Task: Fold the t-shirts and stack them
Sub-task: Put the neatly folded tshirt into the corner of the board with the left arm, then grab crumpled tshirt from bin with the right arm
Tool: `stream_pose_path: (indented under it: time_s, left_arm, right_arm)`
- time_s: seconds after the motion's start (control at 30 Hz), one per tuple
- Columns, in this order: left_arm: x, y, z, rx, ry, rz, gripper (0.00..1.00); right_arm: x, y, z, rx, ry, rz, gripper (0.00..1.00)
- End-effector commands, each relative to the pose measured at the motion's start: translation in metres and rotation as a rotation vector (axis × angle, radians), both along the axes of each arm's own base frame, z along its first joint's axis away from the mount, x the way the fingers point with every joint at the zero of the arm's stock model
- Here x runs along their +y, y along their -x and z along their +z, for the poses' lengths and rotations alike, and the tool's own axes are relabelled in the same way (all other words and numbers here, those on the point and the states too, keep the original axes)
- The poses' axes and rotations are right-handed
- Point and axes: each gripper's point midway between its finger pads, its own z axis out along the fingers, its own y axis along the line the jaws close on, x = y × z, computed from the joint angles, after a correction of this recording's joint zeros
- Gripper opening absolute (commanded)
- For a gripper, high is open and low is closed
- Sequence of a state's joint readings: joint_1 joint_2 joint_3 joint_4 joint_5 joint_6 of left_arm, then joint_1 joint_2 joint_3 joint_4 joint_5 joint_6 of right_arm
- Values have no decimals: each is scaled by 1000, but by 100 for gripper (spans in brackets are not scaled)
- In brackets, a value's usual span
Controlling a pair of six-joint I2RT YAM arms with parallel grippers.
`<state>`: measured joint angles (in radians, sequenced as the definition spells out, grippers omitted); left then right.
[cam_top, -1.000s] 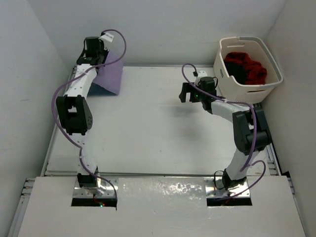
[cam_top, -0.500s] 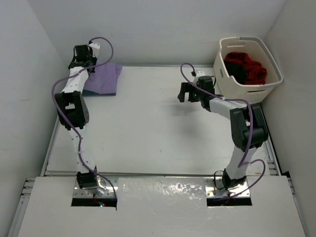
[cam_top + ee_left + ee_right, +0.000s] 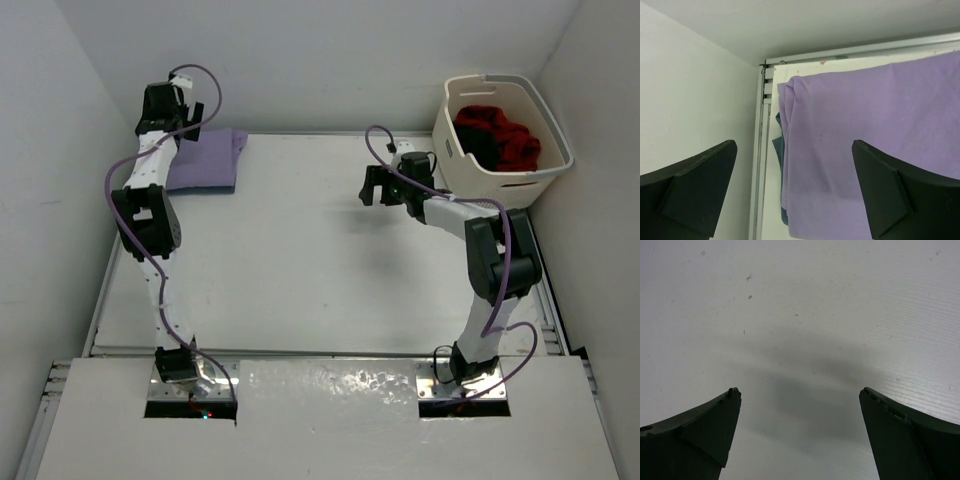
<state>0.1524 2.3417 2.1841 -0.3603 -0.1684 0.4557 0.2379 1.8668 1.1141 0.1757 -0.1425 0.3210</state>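
A folded lavender t-shirt (image 3: pixel 207 160) lies flat in the table's back-left corner. It rests on a teal-blue t-shirt, of which only an edge (image 3: pixel 778 148) peeks out at its left side. My left gripper (image 3: pixel 185 112) hovers above the stack's back-left end, open and empty (image 3: pixel 794 146). A red t-shirt (image 3: pixel 503 136) is bunched in the cream basket (image 3: pixel 500 183) at the back right, with dark cloth (image 3: pixel 478 146) beside it. My right gripper (image 3: pixel 378 188) hangs open over bare table (image 3: pixel 800 392), left of the basket.
The side wall (image 3: pixel 690 100) and the table's metal edge rail (image 3: pixel 760 150) run close along the left of the shirt stack. The back wall stands right behind the stack and the basket.
My left gripper has opened and let go of the lavender shirt, which went from lifted and draped to lying flat on the stack. The left arm drew back toward the corner. The right arm barely moved.
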Motion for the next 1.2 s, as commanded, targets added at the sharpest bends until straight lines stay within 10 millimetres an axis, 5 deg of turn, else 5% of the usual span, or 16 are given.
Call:
stream_pose_path:
  time_s: [0.0, 0.1, 0.2, 0.27, 0.3, 0.33, 0.4, 0.43, 0.5, 0.57, 0.6, 0.67, 0.7, 0.87, 1.03, 1.17]
  left_arm:
    - [7, 0, 61, -134, 30, 54, 100]
    - [-13, 7, 97, -202, 107, 23, 100]
    - [-41, 26, 161, -326, 215, -5, 100]
    - [-62, 32, 166, -363, 306, -26, 100]
    - [-69, 43, 188, -409, 332, -29, 100]
    - [-84, 46, 177, -404, 395, -23, 100]
    - [-100, 62, 191, -447, 483, 2, 100]
    - [-120, 67, 169, -401, 506, -6, 100]
    - [-139, 90, 178, -448, 531, 14, 100]
    - [-177, 111, 158, -458, 564, -33, 100]
    - [-197, 119, 132, -441, 593, -66, 100]
    - [-213, 137, 129, -462, 667, -106, 100]
    - [-220, 145, 109, -434, 674, -110, 100]
    - [-228, 158, 90, -393, 672, -117, 100]
    - [-226, 154, 82, -409, 634, -131, 100]
    - [-226, 145, 81, -393, 592, -145, 100]
  right_arm:
    - [6, -7, 32, -73, -24, 14, 99]
    - [2, -6, 44, -89, -10, 10, 99]
    - [-2, -3, 51, -84, 7, -7, 99]
    - [-9, -1, 53, -72, 28, -28, 99]
    - [-10, -1, 54, -68, 37, -32, 99]
    - [-14, 0, 56, -60, 57, -44, 99]
    - [-19, -3, 62, -64, 80, -62, 99]
    - [-26, -4, 65, -56, 115, -84, 99]
    - [-34, -16, 87, -92, 159, -116, 99]
    - [-49, -17, 84, -27, 233, -139, 99]
    - [-51, -31, 110, -66, 232, -151, 99]
    - [-65, -47, 127, -74, 263, -194, 99]
    - [-77, -52, 132, -77, 293, -219, 99]
    - [-150, -99, 178, -111, 297, -487, 99]
    - [-250, -125, 178, -117, 341, -814, 99]
    - [-295, -130, 171, -169, 379, -978, 99]
